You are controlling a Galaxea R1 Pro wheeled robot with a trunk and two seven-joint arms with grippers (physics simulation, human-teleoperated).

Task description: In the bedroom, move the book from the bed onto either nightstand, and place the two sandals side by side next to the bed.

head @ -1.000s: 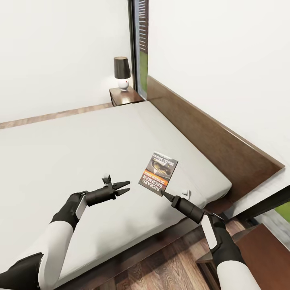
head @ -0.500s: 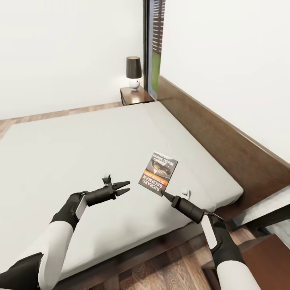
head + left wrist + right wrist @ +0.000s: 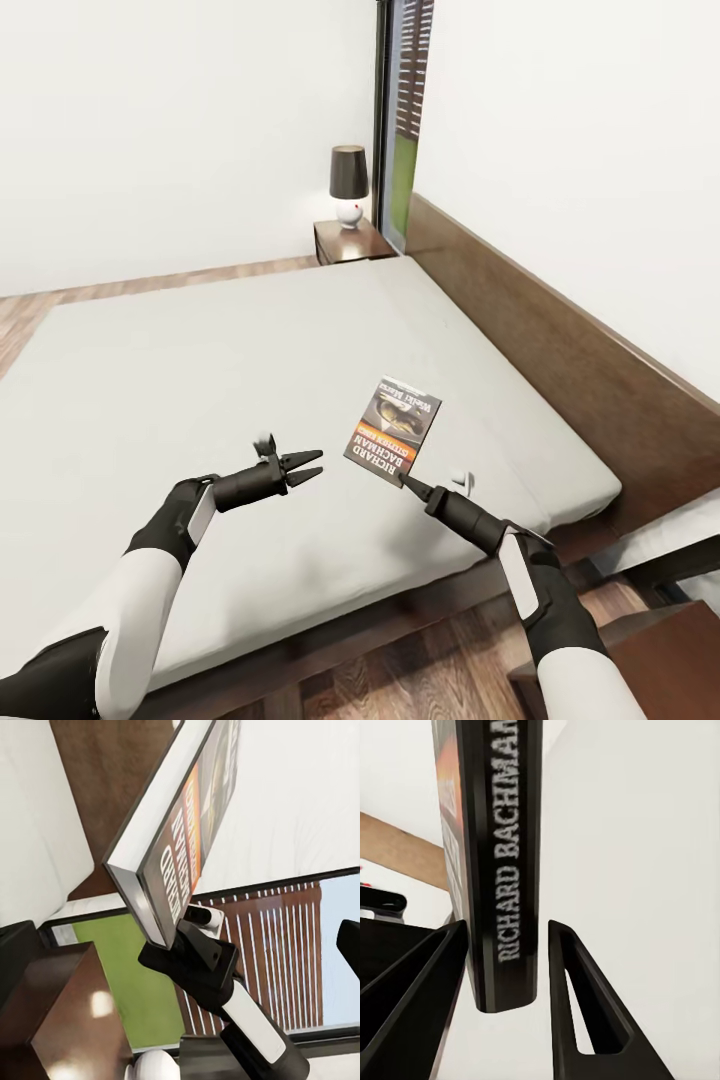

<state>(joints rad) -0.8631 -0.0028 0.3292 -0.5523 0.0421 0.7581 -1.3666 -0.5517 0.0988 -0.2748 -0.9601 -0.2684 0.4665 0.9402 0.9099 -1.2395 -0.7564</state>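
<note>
Black fingers of the right gripper (image 3: 405, 482) pinch the book (image 3: 394, 428) by its lower corner, apparently a thin hold, upright above the bed (image 3: 200, 380). The left gripper (image 3: 312, 464), parted, hangs level beside it. Carrying step: next calls for swinging toward a nightstand (image 3: 352, 241).

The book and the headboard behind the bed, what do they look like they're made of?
The book: seemingly paper, with a slightly glossy printed cover and a pale page block at its edge, pinched by the right tool. The headboard: apparently dark brown wood with a smooth satin finish; any grain is faint.
</note>
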